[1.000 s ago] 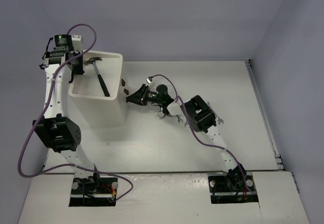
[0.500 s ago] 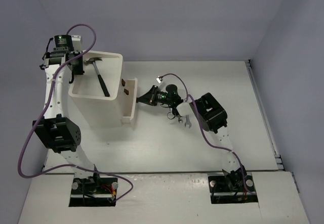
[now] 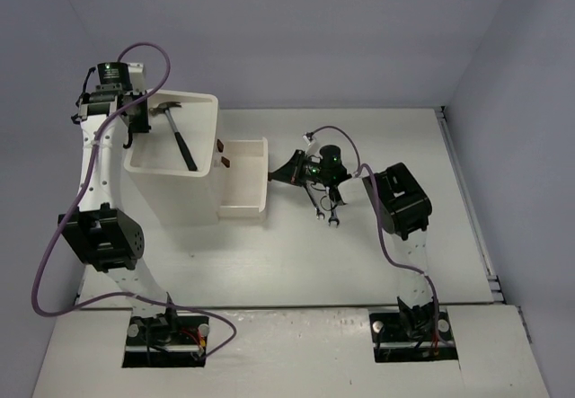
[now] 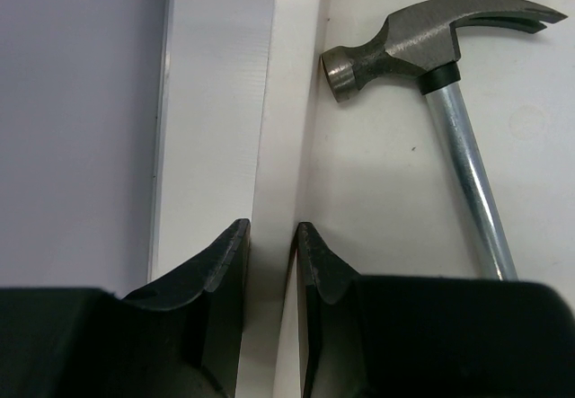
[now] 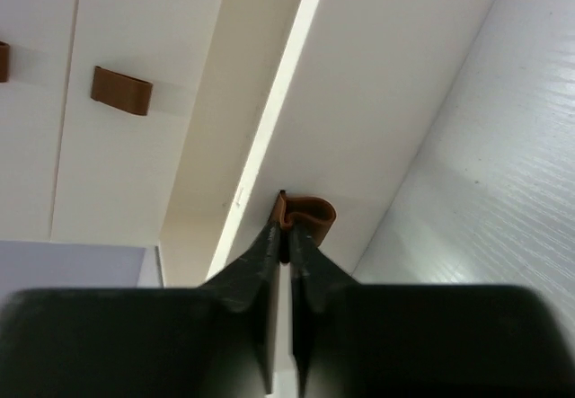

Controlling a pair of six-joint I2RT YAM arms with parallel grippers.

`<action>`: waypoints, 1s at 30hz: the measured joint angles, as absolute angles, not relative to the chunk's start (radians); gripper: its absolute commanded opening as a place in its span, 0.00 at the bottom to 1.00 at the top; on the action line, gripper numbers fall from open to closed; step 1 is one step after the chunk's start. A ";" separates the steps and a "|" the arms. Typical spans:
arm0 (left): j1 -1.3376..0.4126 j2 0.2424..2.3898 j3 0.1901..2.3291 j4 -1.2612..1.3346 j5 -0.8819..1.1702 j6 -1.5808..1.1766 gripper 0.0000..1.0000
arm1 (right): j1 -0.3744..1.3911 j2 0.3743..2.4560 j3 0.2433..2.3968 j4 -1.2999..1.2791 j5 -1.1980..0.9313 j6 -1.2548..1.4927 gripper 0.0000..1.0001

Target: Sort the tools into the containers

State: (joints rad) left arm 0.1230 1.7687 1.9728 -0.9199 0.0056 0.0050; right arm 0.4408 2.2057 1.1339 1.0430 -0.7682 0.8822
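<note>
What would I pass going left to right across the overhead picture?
First the left pincer clamped on the cabinet rim → hammer → pulled-out drawer → right pincer pinching the drawer handle → small wrenches.

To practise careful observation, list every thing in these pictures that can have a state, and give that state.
Tall white boxy plastic cabinet: upright, one drawer open.
White pull-out drawer: pulled out.
Black-handled steel-headed hammer: lying flat in the cabinet's top tray.
Small silver wrenches: loose on the white table.
Left gripper: jaws shut on the cabinet's tray rim.
Right gripper: jaws shut on the drawer's dark-red handle.
</note>
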 measured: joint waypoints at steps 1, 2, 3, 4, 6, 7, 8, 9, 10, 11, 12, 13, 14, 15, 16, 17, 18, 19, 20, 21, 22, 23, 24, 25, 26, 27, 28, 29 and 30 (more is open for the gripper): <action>0.123 1.769 1.973 -0.920 0.006 0.004 0.00 | 0.441 2.200 1.134 1.029 -0.765 0.867 0.17; 0.123 1.769 1.973 -0.920 0.006 0.004 0.00 | 0.441 2.194 1.133 1.011 -0.761 0.848 0.24; 0.123 1.769 1.973 -0.920 0.006 0.003 0.02 | 0.436 2.185 1.127 0.984 -0.757 0.828 0.29; 0.123 1.769 1.974 -0.920 0.006 0.002 0.07 | 0.430 2.175 1.122 0.950 -0.751 0.806 0.34; 0.124 1.769 1.976 -0.922 0.008 0.000 0.21 | 0.414 2.155 1.117 0.872 -0.731 0.762 0.41; 0.124 1.769 1.977 -0.924 0.008 0.000 0.27 | 0.407 2.143 1.116 0.830 -0.716 0.738 0.43; 0.124 1.769 1.980 -0.926 0.008 -0.003 0.35 | 0.401 2.124 1.116 0.771 -0.688 0.695 0.45; 0.124 1.769 1.983 -0.930 0.007 -0.007 0.42 | 0.396 2.099 1.117 0.704 -0.656 0.652 0.46; 0.124 1.769 1.986 -0.932 0.002 -0.013 0.47 | 0.392 2.071 1.121 0.640 -0.619 0.609 0.46; 0.124 1.769 1.991 -0.934 -0.003 -0.014 0.51 | 0.389 2.040 1.130 0.567 -0.572 0.562 0.48; 0.125 1.769 2.000 -0.936 -0.006 -0.017 0.54 | 0.389 2.012 1.139 0.507 -0.528 0.519 0.49; 0.127 1.768 2.010 -0.937 -0.008 -0.021 0.56 | 0.389 1.983 1.150 0.456 -0.487 0.479 0.50; 0.129 1.765 2.023 -0.937 -0.010 -0.024 0.58 | 0.391 1.949 1.164 0.413 -0.449 0.441 0.51; 0.130 1.761 2.035 -0.937 -0.013 -0.028 0.59 | 0.393 1.918 1.179 0.366 -0.403 0.401 0.52; 0.131 1.754 2.045 -0.937 -0.015 -0.033 0.60 | 0.397 1.890 1.195 0.319 -0.352 0.361 0.52; 0.131 1.744 2.055 -0.937 -0.016 -0.037 0.60 | 0.403 1.867 1.212 0.272 -0.302 0.324 0.52; 0.131 1.731 2.065 -0.937 -0.016 -0.042 0.61 | 0.410 1.850 1.229 0.228 -0.257 0.291 0.53; 0.131 1.712 2.071 -0.937 -0.016 -0.050 0.61 | 0.421 1.842 1.246 0.188 -0.213 0.259 0.53; 0.131 1.692 2.076 -0.937 -0.016 -0.057 0.62 | 0.433 1.837 1.261 0.150 -0.172 0.227 0.53; 0.131 1.670 2.080 -0.937 -0.016 -0.065 0.63 | 0.447 1.836 1.274 0.114 -0.133 0.198 0.53; 0.131 1.647 2.083 -0.937 -0.017 -0.074 0.64 | 0.461 1.837 1.278 0.079 -0.104 0.174 0.53; 0.131 1.622 2.085 -0.936 -0.018 -0.084 0.66 | 0.474 1.838 1.280 0.043 -0.080 0.154 0.53; 0.130 1.596 2.086 -0.936 -0.019 -0.096 0.66 | 0.485 1.841 1.280 0.006 -0.060 0.137 0.53; 0.128 1.569 2.085 -0.937 -0.021 -0.110 0.67 | 0.496 1.847 1.282 -0.026 -0.046 0.123 0.53; 0.125 1.542 2.080 -0.936 -0.024 -0.121 0.67 | 0.508 1.857 1.287 -0.057 -0.033 0.110 0.53; 0.118 1.514 2.071 -0.934 -0.028 -0.130 0.67 | 0.519 1.870 1.295 -0.084 -0.022 0.099 0.53; 0.109 1.487 2.059 -0.932 -0.033 -0.138 0.68 | 0.529 1.885 1.305 -0.108 -0.013 0.090 0.53; 0.092 1.462 2.044 -0.930 -0.044 -0.142 0.68 | 0.538 1.901 1.315 -0.127 -0.008 0.082 0.53; 0.066 1.437 2.027 -0.931 -0.060 -0.143 0.68 | 0.545 1.916 1.325 -0.142 -0.006 0.075 0.52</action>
State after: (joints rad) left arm 0.0664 1.4375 2.0269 -0.9307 -0.0597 -0.1426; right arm 0.5450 1.9164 1.3252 -0.1425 -0.0055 0.0754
